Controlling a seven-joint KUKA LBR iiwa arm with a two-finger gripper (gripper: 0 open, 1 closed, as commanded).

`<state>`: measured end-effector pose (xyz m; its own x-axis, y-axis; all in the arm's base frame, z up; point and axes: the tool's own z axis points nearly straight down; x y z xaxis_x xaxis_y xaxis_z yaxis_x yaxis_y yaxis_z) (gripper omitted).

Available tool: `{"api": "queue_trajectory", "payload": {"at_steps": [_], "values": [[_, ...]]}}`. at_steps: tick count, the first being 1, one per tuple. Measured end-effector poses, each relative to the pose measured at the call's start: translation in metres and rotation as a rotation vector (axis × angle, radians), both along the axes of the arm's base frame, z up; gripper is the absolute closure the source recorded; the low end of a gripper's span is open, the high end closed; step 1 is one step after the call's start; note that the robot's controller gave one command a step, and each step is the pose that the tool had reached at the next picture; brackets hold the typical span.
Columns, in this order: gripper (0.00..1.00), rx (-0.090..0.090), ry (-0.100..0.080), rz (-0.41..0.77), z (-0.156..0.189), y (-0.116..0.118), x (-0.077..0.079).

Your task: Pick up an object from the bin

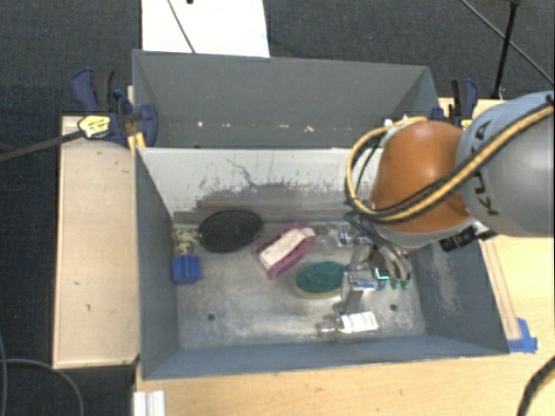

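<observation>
**Five loose things, one crowded corner: where this pick could slip**

The grey bin is the largest hazard. Its sloping right wall stands near the arm's orange cover and looped cables, so a sideways correction would likely scrape metal.

The gripper hangs low over the right front of the floor. Whether its claw is spread or pressed together cannot be told, nor whether it pinches anything.

The black oval pad lies at the back left, well apart, and poses little risk. The pink-and-white block sits tilted near the middle and could be nudged only by a wide sweep.

The teal round disc lies flat just beside the gripper on its left. Being low and flat, it would probably slide away rather than lift.

The small white piece, likeliest the thing to be picked, lies right at the gripper's tip near the front wall. A poor closing could push it against that wall or catch disc and piece together.

The small blue piece rests by the left wall, out of the way.
</observation>
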<state>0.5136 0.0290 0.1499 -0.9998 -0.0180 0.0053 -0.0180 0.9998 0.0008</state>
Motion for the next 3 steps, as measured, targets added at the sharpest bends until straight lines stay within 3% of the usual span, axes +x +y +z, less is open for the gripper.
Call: {"api": "queue_trajectory", "payload": {"at_steps": [1, 2, 3], "values": [[0.0, 0.0, -0.001, 0.072, -0.084, -0.01, 0.016], [1.0, 0.0, -0.007, 0.069, -0.08, -0.009, 0.017], [1.0, -0.001, -0.018, 0.063, 0.129, -0.007, 0.031]]}}
